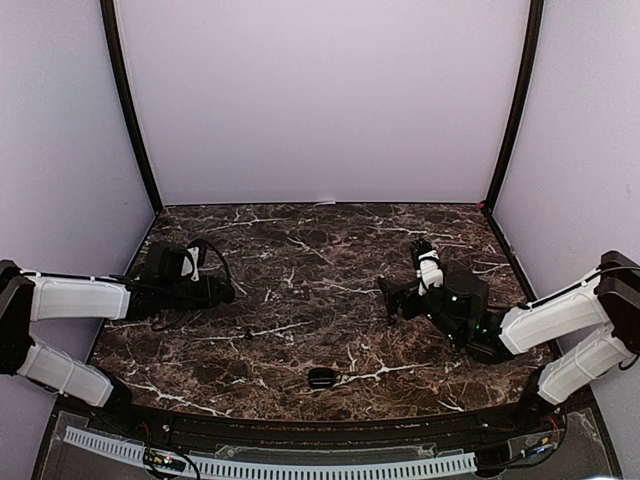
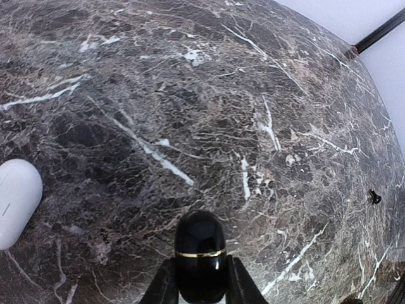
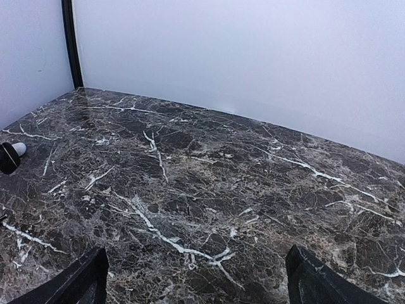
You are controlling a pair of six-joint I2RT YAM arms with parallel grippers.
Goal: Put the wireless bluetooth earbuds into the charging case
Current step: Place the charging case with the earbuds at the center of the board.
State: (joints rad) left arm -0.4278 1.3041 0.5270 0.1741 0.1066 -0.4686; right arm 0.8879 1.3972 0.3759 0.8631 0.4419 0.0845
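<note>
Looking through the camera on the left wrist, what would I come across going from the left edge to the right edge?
white case → black case with a gold band, clamped in the left gripper → small black earbud lying alone on the marble table.

**Dark marble, pale walls, soft even light**

Looking down on the table [image 1: 300,250] now: dark brown marble shot through with white veins, its surface catching a faint sheen. Behind the table rises the back wall [image 1: 320,100], plain and pale lilac-white, evenly lit with no hard shadows. Off the table's left side stands the left wall [image 1: 50,130], and off its other side the right wall [image 1: 590,130] — the same flat, pale panels. At the table's far corners, the left post [image 1: 130,110] and the right post [image 1: 512,110], both black, splay outward as they climb. Along the table's near edge runs a black rail [image 1: 330,425], and just beyond it a white slotted strip [image 1: 270,467].
</note>
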